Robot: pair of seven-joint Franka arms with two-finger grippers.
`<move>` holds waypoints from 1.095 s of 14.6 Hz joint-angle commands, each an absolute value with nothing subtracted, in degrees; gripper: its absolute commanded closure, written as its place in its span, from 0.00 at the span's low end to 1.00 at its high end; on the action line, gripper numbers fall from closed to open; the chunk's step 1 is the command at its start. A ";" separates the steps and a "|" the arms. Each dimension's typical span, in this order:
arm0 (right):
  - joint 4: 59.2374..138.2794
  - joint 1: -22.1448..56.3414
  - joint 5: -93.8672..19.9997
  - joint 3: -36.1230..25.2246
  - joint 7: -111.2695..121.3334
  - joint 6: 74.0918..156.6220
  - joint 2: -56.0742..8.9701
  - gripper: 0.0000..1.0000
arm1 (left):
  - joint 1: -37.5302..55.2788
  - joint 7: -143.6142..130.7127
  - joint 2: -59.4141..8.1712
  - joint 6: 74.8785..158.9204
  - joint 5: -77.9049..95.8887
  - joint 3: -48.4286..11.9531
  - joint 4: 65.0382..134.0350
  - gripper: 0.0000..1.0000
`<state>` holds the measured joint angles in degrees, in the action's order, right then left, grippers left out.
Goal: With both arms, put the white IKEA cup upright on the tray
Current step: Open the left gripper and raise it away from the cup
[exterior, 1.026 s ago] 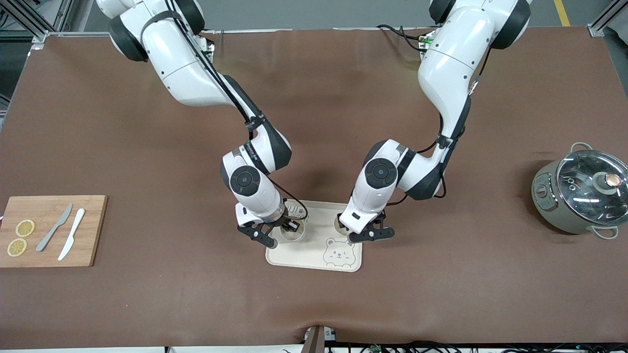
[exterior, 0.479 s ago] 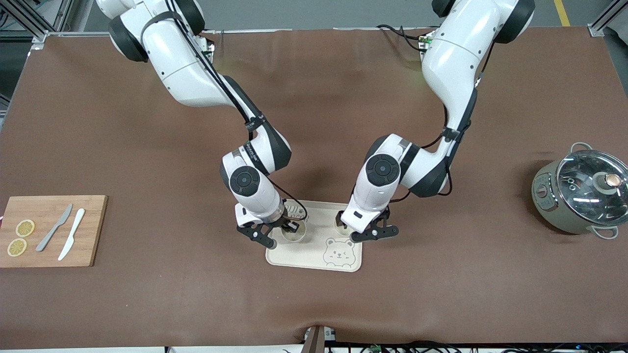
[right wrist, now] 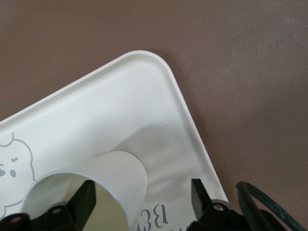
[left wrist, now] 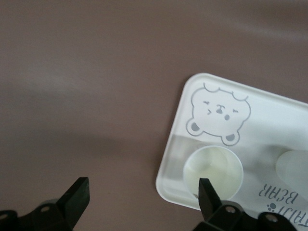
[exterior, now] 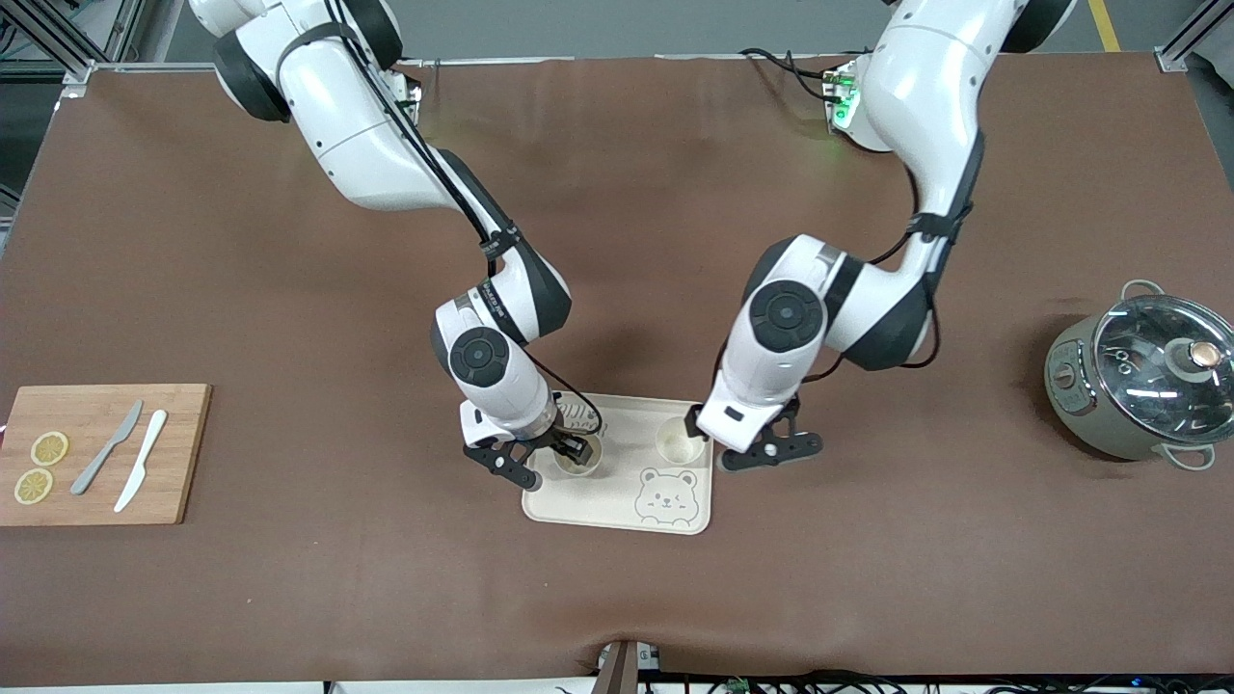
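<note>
Tray (exterior: 617, 516): two cups upright on it.
Left gripper (exterior: 766, 453): open, empty, over tray edge beside cup (exterior: 679, 441); lift clear.
Right gripper (exterior: 549, 461): open, straddling second cup's wall; rise straight, avoid tipping.

The table cover (exterior: 617, 598) looks like matt brown leather-like sheet, slightly wrinkled. The tray (exterior: 607, 496) is smooth cream plastic with a soft shine. Both arms (exterior: 366, 135) have glossy white shells. The cutting board (exterior: 96, 501) shows wood grain. The pot (exterior: 1099, 424) has a dull metal body and a shiny glass lid (exterior: 1157, 371).
</note>
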<state>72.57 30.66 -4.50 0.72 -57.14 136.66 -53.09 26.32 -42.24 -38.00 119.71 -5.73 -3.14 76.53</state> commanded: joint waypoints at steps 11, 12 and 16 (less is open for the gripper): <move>71.19 30.94 -2.55 0.44 -57.83 120.70 -43.79 0.00 | 9.68 -12.16 -34.01 117.07 -6.50 -3.52 77.87 0.00; 71.19 30.85 -2.55 0.44 -57.57 117.45 -41.68 0.00 | 8.45 -9.69 -34.01 117.07 -6.50 -3.60 77.87 0.00; 71.19 28.84 -3.43 0.70 -53.89 101.46 -30.53 0.00 | 5.54 -5.19 -32.18 117.07 -6.24 -3.60 78.13 0.00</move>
